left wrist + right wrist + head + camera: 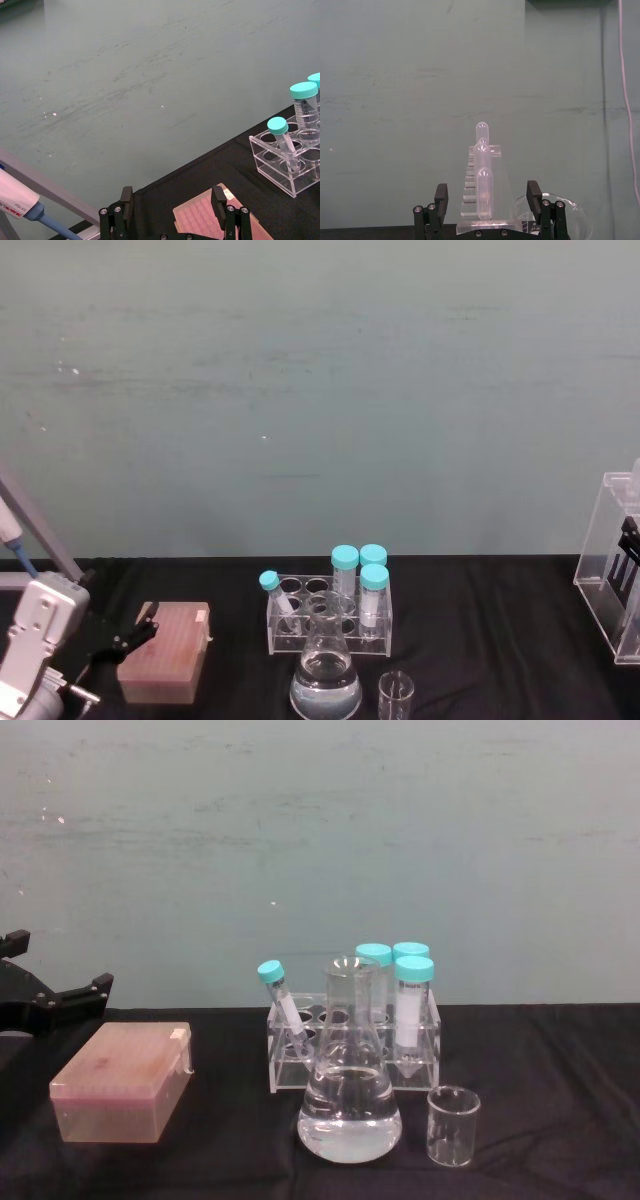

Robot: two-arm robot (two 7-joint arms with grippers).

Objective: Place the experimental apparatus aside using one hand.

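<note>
Fingers [440, 196] first: on the right gripper [487, 196] they stand wide apart with nothing between the pads. The gripper is squared up on the tall acrylic stand [494, 172], whose round-ended tubes [482, 131] rise one behind another dead ahead. We read that as a line-up for a grasp, the spread set so the fingers can pass either side of the narrow stand. A curved glass rim [575, 210] sits just beside the stand, so the approach wants care.

In the head view the stand is out at 3 o'clock on the black desk [480, 640], well apart from the rest. At 6 o'clock the conical flask [350, 1105], partly filled with clear liquid, fronts the clear rack [285, 1070] of teal-capped tubes [413, 1010]. The small beaker [453, 1125] stands just beside the flask, at its 4 o'clock.

Over at 8 o'clock the left gripper [171, 199], also open and empty, hovers by the pink tip box [120, 1085], seemingly parked out of the way.
</note>
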